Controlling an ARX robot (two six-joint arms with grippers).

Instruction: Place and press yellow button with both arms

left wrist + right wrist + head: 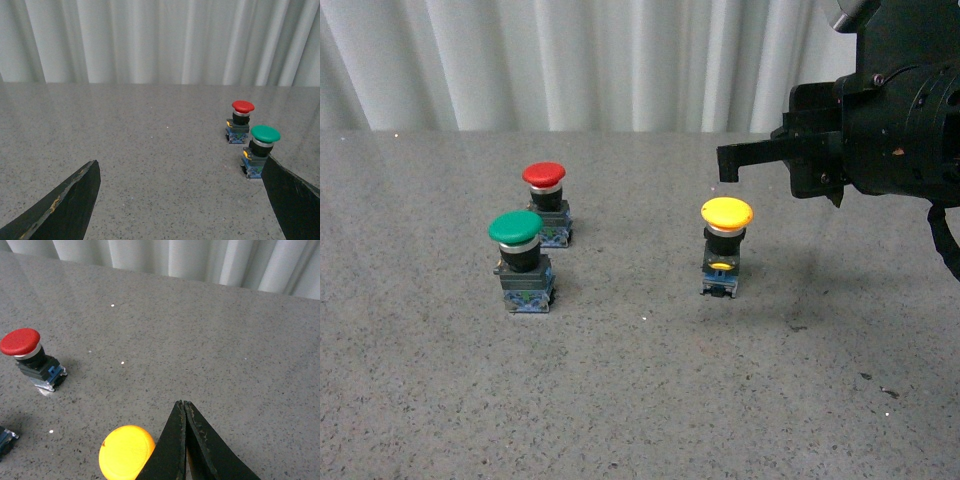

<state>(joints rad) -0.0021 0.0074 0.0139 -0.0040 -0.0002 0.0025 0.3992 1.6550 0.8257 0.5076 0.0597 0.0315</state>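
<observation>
Noting yellow button [727, 243] standing upright on grey speckled worktop [640, 400], right of middle, well apart from every edge. Hovering just above its cap: right gripper [728, 165], fingers pressed together, pinching nothing, no contact showing in front view. Showing left gripper [180, 160] only in left wrist view, fingers spread wide, empty, well above worktop. Sitting toward left edge: red button [544, 198], green button [518, 258] just beside it, nearer front edge.
</observation>
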